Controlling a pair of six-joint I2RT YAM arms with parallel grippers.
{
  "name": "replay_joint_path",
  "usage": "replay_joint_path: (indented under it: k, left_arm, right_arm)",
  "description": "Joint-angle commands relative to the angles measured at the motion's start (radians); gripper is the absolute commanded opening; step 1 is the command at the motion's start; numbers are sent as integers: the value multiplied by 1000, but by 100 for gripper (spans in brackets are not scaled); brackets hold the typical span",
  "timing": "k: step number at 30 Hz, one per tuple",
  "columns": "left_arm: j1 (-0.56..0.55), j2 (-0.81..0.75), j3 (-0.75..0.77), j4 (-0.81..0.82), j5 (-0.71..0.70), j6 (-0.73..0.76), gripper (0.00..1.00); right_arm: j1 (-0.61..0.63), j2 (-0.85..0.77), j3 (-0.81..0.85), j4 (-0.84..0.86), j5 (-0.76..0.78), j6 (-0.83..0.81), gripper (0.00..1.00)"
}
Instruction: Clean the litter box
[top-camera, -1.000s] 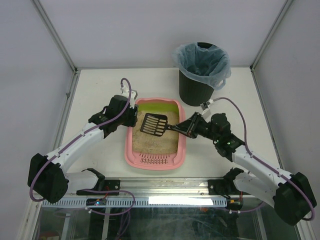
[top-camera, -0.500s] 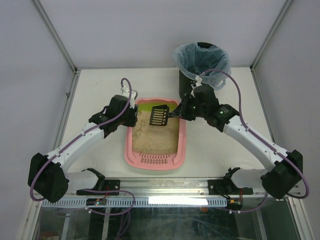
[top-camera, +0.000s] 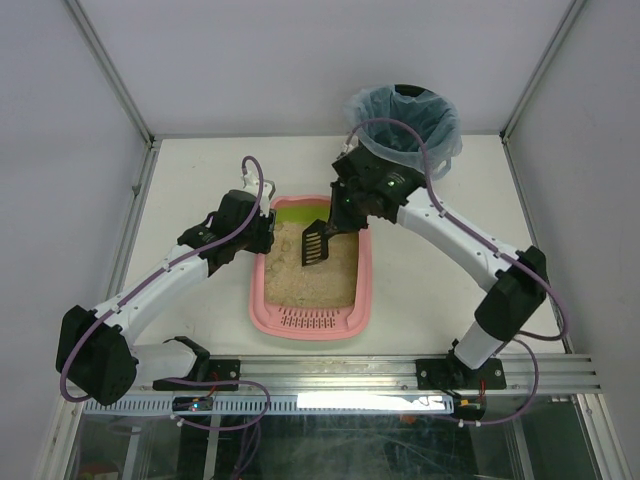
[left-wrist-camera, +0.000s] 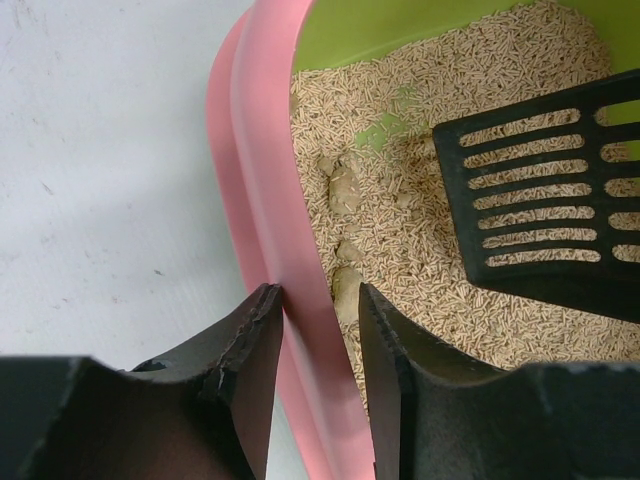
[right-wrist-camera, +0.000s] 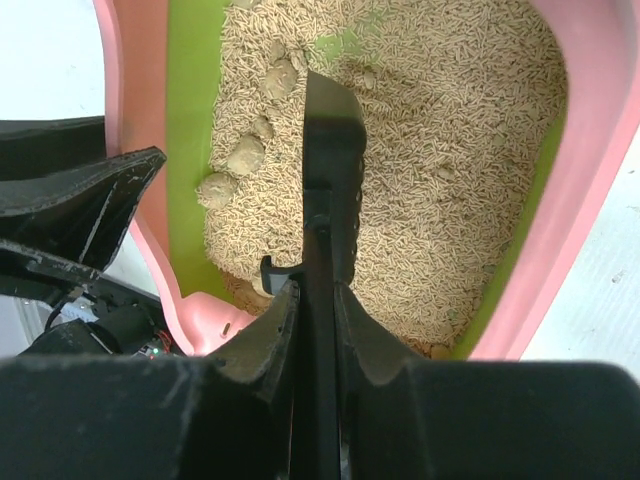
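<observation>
The litter box (top-camera: 262, 300) is a pink tray with a lime-green inner wall, holding beige litter and several brownish clumps (right-wrist-camera: 245, 155) near its far left side. My left gripper (top-camera: 262, 232) straddles the box's left rim (left-wrist-camera: 250, 180), one finger outside and one inside, partly open. My right gripper (top-camera: 345, 215) reaches in from the far side, shut on the handle of a black slotted scoop (top-camera: 313, 244). The scoop (right-wrist-camera: 333, 150) hangs edge-on just above the litter, beside the clumps (left-wrist-camera: 344, 188). In the left wrist view the scoop's blade (left-wrist-camera: 540, 290) hovers over the litter at right.
A black bin (top-camera: 403, 140) lined with a pale blue bag stands behind the box at back right, close to my right arm's wrist. A slotted pink grille (top-camera: 308, 320) forms the box's near end. White table surrounds the box; frame posts run along both sides.
My right arm has swung from the box's right side round to its far end. The scoop went from flatter to nearly upright over the middle of the litter. The left arm stayed put.
</observation>
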Motion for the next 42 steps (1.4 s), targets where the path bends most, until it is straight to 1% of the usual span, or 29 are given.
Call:
replay_joint_path:
  k: [1,6,9,14,18,21,23,27,33,42]
  left_arm:
    - [-11,7,10,31,65,-1,36]
    - [-11,0,9,30,65,-1,36]
    - [-12,-2,10,31,67,-2,36]
    - [-11,-5,9,31,68,-2,35]
    - [-13,-6,8,30,69,-3,35]
    - [-12,-6,8,31,71,-1,35]
    - [-12,-6,8,30,69,-2,35]
    - [-12,-6,7,31,70,-2,35]
    - [-11,-5,7,31,69,-2,35]
    - [-12,-7,7,31,68,-2,35]
  right_arm:
    - [30,101,147,-131,79,-17,0]
    - [37,246,242,-209,130,2,0]
    - [38,306,255,-217,118,10,0]
    - [38,332,118,-62,27,23,0]
    - [38,327,-18,127,-90,38,0]
    - [38,306,-111,296,-208,57,0]
    - [40,289,-160,379,-245,63,0]
    - [38,191,-277,556,-298,83,0]
    - [35,51,-384,662,-262,132,0]
    - [11,-122,-521,760,-186,200,0]
